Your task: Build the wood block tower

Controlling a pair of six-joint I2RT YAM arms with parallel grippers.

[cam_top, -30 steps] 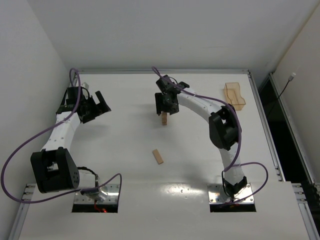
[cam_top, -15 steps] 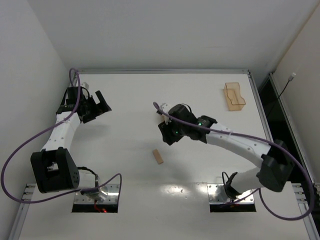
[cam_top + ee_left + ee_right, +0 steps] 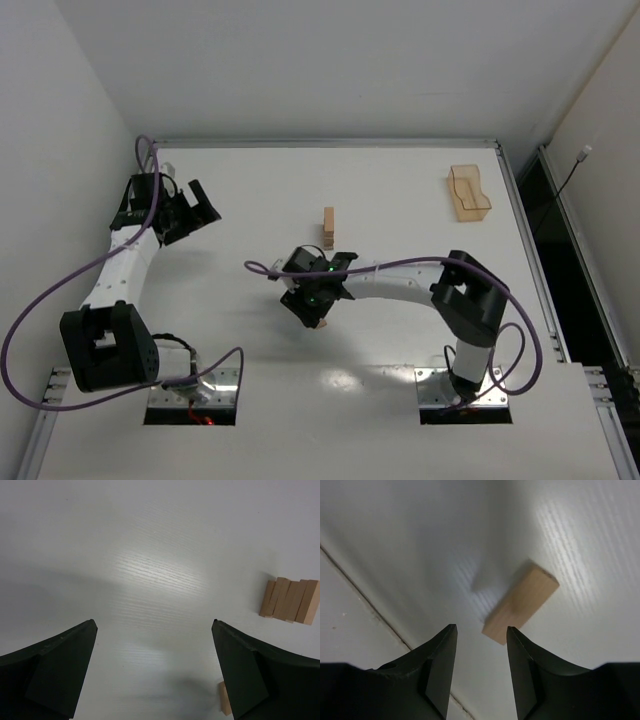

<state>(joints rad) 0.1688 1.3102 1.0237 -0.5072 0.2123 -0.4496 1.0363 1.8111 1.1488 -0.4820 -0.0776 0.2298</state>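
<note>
block (image 3: 520, 602) lies flat near centre; the right gripper (image 3: 313, 308) hovers over it, jaws part-open and empty, likely lined up to grab it. only its wrist view shows that gap. farther back stands the tower (image 3: 328, 228). left gripper (image 3: 197, 205), wide open, hangs far left.

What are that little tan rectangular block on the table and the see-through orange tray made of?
The small tan rectangular block looks like bare light wood: matte faces, sharp sawn edges. The translucent orange tray is probably plastic: light passes through its walls.
</note>
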